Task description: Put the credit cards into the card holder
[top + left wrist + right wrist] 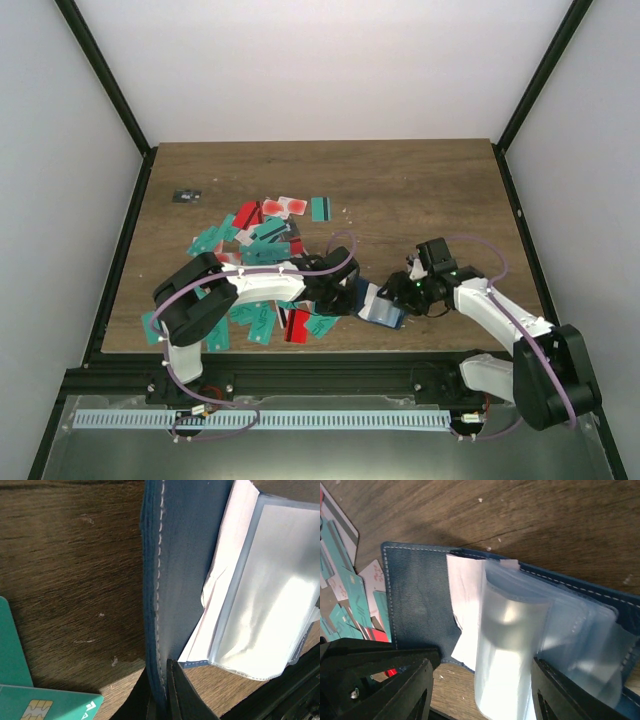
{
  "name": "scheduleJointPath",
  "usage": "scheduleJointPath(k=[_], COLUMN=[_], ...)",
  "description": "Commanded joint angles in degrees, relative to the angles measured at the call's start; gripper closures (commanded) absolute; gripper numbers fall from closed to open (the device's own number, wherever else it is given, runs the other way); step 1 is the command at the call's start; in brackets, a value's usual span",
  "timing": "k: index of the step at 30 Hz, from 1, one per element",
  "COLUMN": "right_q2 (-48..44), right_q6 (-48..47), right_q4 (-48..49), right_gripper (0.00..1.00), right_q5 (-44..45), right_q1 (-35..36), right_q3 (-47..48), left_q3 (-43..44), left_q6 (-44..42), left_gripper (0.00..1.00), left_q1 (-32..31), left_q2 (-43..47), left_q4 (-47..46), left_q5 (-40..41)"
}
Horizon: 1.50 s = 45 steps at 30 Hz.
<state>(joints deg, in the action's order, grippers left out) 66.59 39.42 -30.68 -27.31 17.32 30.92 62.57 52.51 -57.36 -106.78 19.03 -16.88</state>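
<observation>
The navy card holder (381, 310) lies open on the table near the front edge, between my two grippers. My left gripper (345, 296) is shut on the edge of its left cover; in the left wrist view the jaws (162, 669) pinch the stitched navy cover (180, 555), with the clear sleeves (265, 605) to the right. My right gripper (402, 291) is open. In the right wrist view it (480, 685) straddles the curled clear sleeves (512, 645) above the open holder (415, 595). The credit cards (262, 235), teal, red and white, lie scattered left of the holder.
A small black-grey object (186, 196) lies at the table's far left. More teal and red cards (300, 325) lie under the left arm near the front edge. Teal cards show in the left wrist view (45, 702) and the right wrist view (345, 590). Black frame posts border the table.
</observation>
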Motion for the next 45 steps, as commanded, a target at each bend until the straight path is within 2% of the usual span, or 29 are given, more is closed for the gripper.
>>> scheduleJointPath(k=[1,15,26,30,34,37,43,45], right_q2=[0.2,-3.4,4.3,9.0,12.5,13.7,11.6,10.6], right_q6=[-1.0,0.6,-0.1,-0.1,-1.4,-3.0,-5.1,-5.6], right_q4=[4.1,11.8,19.4,22.5,22.7,20.8,16.8,15.1], right_gripper=[0.44,0.44,0.43,0.43,0.43,0.42,0.41,0.4], right_q5=[-2.3,-13.0,-14.9,-15.6,-15.1,-14.1,-14.3,-14.4], right_q1=[-0.4,-0.3,-0.3,-0.3,-0.3,-0.3,-0.3,-0.3], right_q3=[-1.2,-3.0,-3.4,-3.8,-3.2,-2.3,-0.3,0.9], left_q3=[0.3,-0.6,-3.0,-4.0,-4.3,-4.4,-4.9,-5.1], left_q6=[-0.7,-1.0,2.9,3.7,2.5,0.5,-4.6,-6.3], left_gripper=[0.96,0.96,0.96,0.92,0.82,0.73,0.54,0.51], left_q1=[-0.4,-0.4,-0.3,-0.2,-0.1,-0.2,-0.1,-0.1], left_q2=[-1.9,-5.1,-6.2,-4.8,-0.7,3.2,12.3,13.9], left_q4=[0.3,-5.1,-16.6,-19.9,-16.0,-9.7,3.8,8.1], left_q5=[-1.0,-5.0,-13.1,-16.1,-14.4,-11.0,-2.5,1.2])
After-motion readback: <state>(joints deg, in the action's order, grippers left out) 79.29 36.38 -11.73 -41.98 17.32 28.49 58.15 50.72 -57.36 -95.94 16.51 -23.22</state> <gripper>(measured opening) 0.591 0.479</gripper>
